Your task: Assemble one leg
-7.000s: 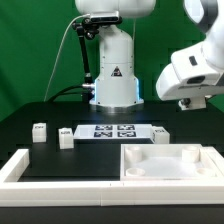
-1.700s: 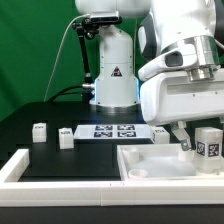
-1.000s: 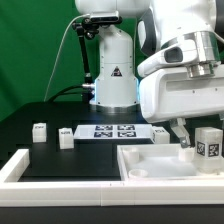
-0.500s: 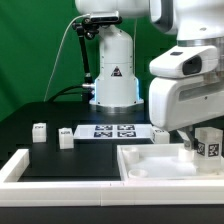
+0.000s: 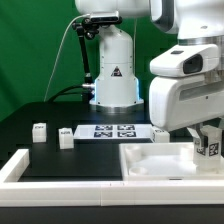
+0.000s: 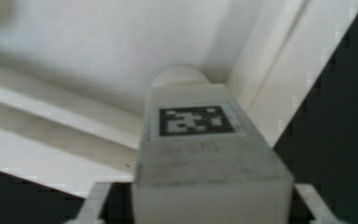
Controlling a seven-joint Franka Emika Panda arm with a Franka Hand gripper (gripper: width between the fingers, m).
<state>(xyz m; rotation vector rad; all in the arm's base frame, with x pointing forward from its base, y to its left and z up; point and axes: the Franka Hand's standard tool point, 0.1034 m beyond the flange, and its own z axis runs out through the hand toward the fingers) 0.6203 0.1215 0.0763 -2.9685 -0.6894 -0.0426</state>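
Leg (image 5: pixel 208 146): upright, tag facing the room, at four o'clock in the exterior view. It hangs over the near right corner of the white tray-like part (image 5: pixel 150 178), just beside its raised rim. Whether it touches, I cannot tell.
Tool (image 5: pixel 207 138): clamped on the leg's two flanks, as the wrist view shows.
Risk, rim: the leg's end is very near the rim, so a slightly off descent could catch the edge and tilt the leg.
Risk, seating: the hole is hidden from here, and misalignment could jam it.
Risk, grip: smooth plastic may slip if pressed hard.
Spare leg (image 5: pixel 40 131): at nine o'clock on the table (image 5: pixel 90 155), well apart, no hazard.
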